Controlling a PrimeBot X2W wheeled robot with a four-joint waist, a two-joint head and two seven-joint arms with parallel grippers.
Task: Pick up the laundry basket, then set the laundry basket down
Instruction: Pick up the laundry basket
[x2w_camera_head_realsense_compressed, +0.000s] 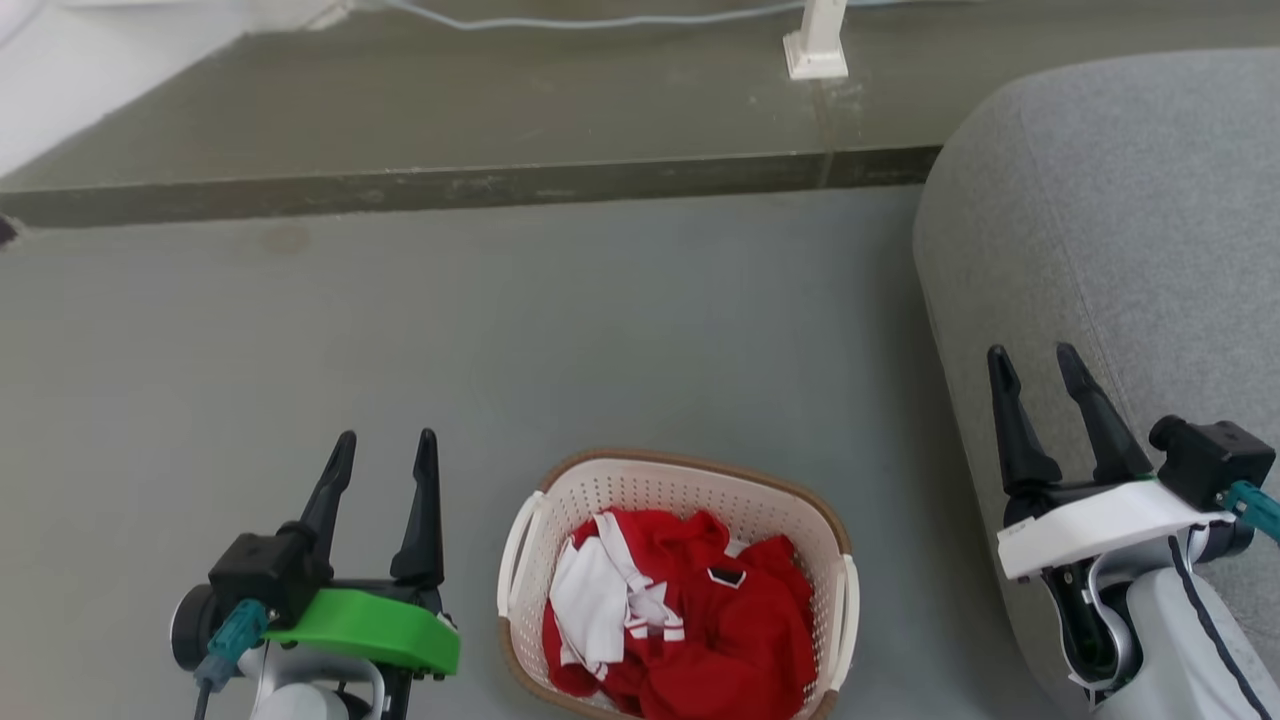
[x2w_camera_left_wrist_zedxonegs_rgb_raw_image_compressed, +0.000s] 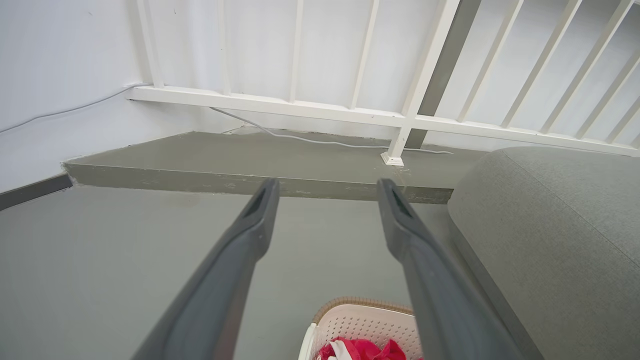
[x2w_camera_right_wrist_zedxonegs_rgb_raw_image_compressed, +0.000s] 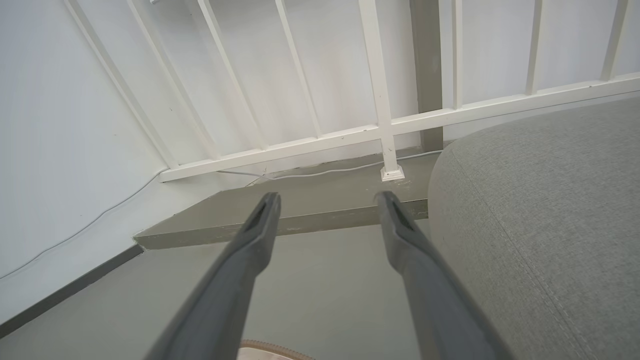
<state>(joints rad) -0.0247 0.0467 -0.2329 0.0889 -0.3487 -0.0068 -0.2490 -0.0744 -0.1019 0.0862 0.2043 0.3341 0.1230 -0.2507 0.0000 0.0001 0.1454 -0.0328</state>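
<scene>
A grey upholstered seat (x2w_camera_head_realsense_compressed: 1120, 220) bulks just right of the laundry basket (x2w_camera_head_realsense_compressed: 680, 492), clear of its right handle. Beyond the basket a raised step (x2w_camera_head_realsense_compressed: 450, 185) crosses the floor (x2w_camera_head_realsense_compressed: 500, 330), carrying a white railing post (x2w_camera_head_realsense_compressed: 816, 45) and a pale cable (x2w_camera_head_realsense_compressed: 600, 20). The basket sits on the floor with red and white clothes (x2w_camera_head_realsense_compressed: 720, 620) heaped inside. The left tool (x2w_camera_head_realsense_compressed: 388, 440) hovers left of the basket, fingers spread and empty. The right tool (x2w_camera_head_realsense_compressed: 1033, 352) hovers right of it, over the seat's edge, likewise spread and empty.
</scene>
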